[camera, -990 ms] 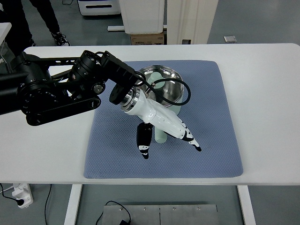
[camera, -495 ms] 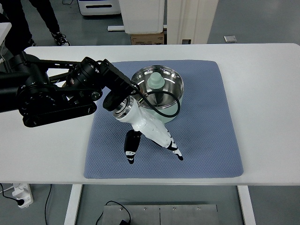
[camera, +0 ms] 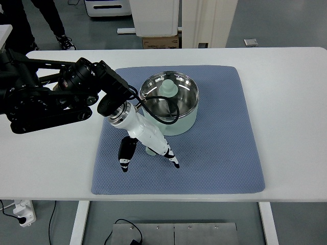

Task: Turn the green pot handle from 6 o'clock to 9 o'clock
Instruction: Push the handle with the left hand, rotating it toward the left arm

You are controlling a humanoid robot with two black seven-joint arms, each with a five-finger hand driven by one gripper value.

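Partway: green pot [camera: 173, 104] handle [camera: 151, 151] points roughly 7 o'clock; left hand [camera: 148, 145], fingers spread, presses it; further sweep to 9 remains.

The pot [camera: 171, 104] sits on the mat [camera: 225, 148], toward the mat's far side and a little left of its middle. The mat lies on the table [camera: 291, 117]. The left hand [camera: 145, 148] reaches over the mat just before the pot, seemingly covering its handle [camera: 151, 151].
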